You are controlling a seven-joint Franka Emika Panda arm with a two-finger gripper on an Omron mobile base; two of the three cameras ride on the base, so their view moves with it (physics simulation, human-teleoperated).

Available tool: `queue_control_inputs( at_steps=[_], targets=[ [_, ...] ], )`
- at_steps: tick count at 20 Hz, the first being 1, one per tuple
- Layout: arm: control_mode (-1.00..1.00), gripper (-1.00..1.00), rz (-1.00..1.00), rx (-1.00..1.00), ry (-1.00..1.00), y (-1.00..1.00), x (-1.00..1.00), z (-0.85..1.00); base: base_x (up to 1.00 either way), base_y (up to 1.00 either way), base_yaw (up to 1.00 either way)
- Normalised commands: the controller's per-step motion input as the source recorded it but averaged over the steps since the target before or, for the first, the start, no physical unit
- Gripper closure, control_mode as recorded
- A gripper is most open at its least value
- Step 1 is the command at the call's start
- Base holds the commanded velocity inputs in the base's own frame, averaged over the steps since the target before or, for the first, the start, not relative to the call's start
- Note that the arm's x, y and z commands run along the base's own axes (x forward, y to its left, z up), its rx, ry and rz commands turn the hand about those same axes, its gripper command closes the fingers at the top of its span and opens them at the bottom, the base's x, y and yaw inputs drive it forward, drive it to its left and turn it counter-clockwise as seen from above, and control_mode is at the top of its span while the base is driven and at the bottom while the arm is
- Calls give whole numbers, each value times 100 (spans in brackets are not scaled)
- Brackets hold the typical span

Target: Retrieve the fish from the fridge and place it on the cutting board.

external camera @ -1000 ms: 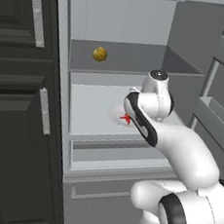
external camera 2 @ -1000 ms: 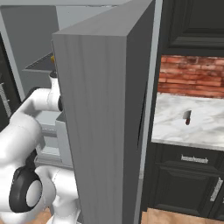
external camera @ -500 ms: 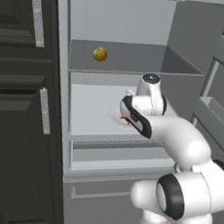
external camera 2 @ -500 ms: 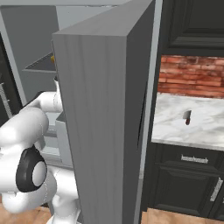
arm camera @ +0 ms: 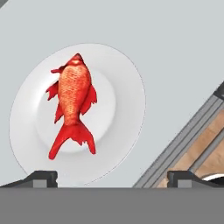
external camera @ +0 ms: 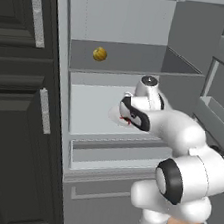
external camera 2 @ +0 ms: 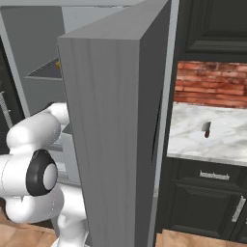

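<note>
The red-orange fish (arm camera: 72, 105) lies on a round white plate (arm camera: 127, 100) on the fridge's middle shelf. In the hand view my gripper (arm camera: 112, 177) is open above it, its two dark fingertips (arm camera: 41, 178) spread wide below the fish's tail and touching nothing. From the left base view the hand (external camera: 133, 114) hangs inside the light-grey fridge (external camera: 124, 17), over the plate (external camera: 114, 115), with a bit of red fish (external camera: 126, 121) showing beneath it. The cutting board is out of view.
A yellow-brown ball-like fruit (external camera: 100, 54) sits on the glass shelf above. A drawer (external camera: 119, 154) lies under the middle shelf. The open fridge door (external camera 2: 116, 125) stands at my right. Dark cabinets (external camera: 15, 123) flank the left. A cleaver (external camera 2: 206, 129) rests on the marble counter (external camera 2: 217, 140).
My hand has edged slightly left and lower over the plate, and the arm's elbow has risen. The fish and the plate have stayed put.
</note>
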Motion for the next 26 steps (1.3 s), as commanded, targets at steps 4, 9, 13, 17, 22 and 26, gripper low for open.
queue_control_inputs(
  at_steps=[4,9,13,17,22,26],
  targets=[
    [-100,-100,2,0,0,0,36,-8,0,0,0],
    [-100,-100,1,-1,0,0,30,-17,0,0,0],
    [-100,-100,0,-5,0,0,32,-26,0,0,0],
    [-100,-100,0,-7,0,0,42,-31,0,0,0],
    [-100,-100,0,-6,0,0,42,-27,0,0,0],
    [-100,-100,0,-4,0,0,37,-24,0,0,0]
  ],
)
